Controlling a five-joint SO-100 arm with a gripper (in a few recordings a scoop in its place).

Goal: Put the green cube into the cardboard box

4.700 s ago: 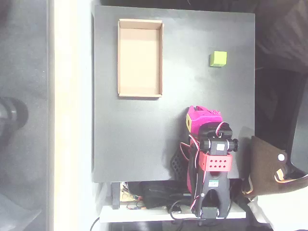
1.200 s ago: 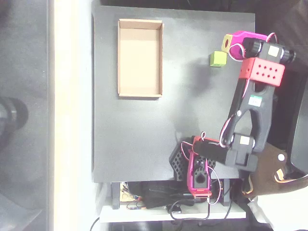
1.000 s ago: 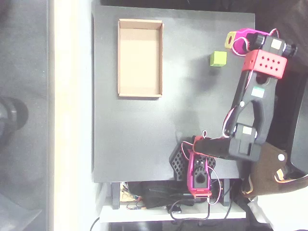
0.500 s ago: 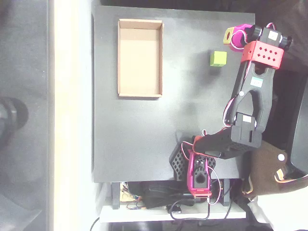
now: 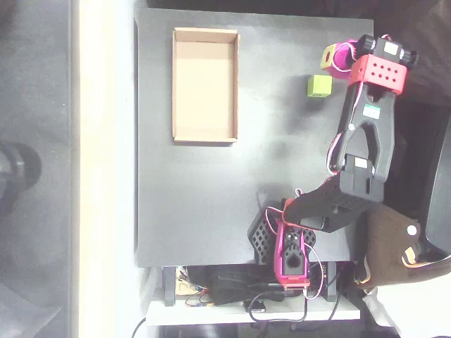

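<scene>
The green cube (image 5: 319, 86) lies on the black table at the upper right of the overhead view, free of any grip. The magenta gripper (image 5: 332, 57) hangs just above and to the right of the cube, a short gap away, seen end-on with its yellow-green square face towards the cube; I cannot make out whether its fingers are open or shut. The cardboard box (image 5: 205, 84) rests at the upper left, open-topped, with nothing inside.
The arm's black links and red wrist block (image 5: 378, 66) run down the right side to the base (image 5: 292, 250) at the table's front edge. A brown object (image 5: 394, 246) sits off the table's lower right. The table's right edge lies just under the gripper.
The arm rose from its folded pose and reached to the upper right. Over the last second the gripper has shifted slightly left, staying just above and right of the cube. Cube and box have stayed put.
</scene>
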